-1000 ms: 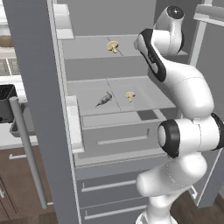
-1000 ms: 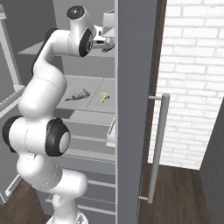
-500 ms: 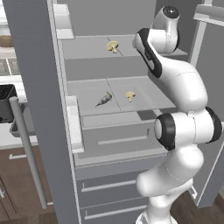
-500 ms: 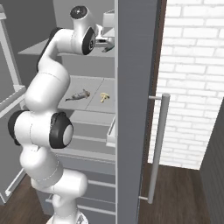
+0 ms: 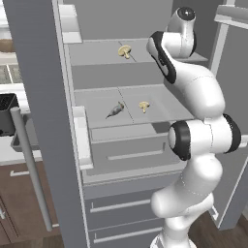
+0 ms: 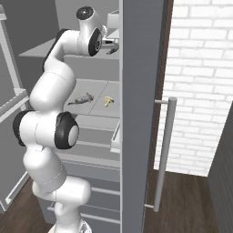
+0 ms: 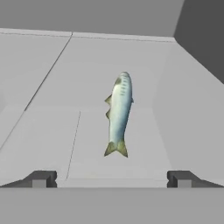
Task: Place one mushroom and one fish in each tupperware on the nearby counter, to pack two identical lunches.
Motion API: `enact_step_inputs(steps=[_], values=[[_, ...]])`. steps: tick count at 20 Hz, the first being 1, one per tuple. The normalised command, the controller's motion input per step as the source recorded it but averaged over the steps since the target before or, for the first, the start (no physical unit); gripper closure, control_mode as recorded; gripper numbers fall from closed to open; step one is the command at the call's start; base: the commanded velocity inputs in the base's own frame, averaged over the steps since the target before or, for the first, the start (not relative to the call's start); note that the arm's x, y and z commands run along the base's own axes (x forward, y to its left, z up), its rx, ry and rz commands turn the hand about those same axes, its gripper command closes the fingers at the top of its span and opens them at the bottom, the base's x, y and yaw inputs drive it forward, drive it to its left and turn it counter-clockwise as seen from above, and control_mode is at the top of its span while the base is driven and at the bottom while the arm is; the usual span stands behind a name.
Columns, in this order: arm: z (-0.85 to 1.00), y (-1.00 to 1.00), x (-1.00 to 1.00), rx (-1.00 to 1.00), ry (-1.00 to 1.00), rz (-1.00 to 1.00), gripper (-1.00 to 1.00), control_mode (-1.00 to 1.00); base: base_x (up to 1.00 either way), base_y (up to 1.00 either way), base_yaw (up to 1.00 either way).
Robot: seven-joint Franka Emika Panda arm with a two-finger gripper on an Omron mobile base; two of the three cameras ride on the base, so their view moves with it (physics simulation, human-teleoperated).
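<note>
Lying lengthwise on the upper shelf (image 7: 48, 131), a fish (image 7: 118, 112) sits ahead of the gripper (image 7: 111, 178), whose fingers stand wide apart, holding nothing. Another fish (image 5: 115, 111) and a mushroom (image 5: 143, 106) rest mid-lower shelf (image 5: 97, 104); a second mushroom (image 5: 125, 50) sits above

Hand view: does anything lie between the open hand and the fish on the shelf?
Nothing: the hand view shows bare grey shelf between the hand, fingertips spread wide, and the fish, tail toward it.
</note>
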Motion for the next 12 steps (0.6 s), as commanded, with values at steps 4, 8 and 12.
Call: enact_step_inputs(steps=[4,8,12], values=[[-0.07,-0.06,0.2,0.0,0.0,0.0,-1.0,-1.0,0.0,0.0,0.0],[-0.12,-0.04,0.2,0.0,0.0,0.0,-1.0,-1.0,0.0,0.0,0.0],[-0.11,-0.04,0.16,0.0,0.0,0.0,-1.0,-1.0,0.0,0.0,0.0]])
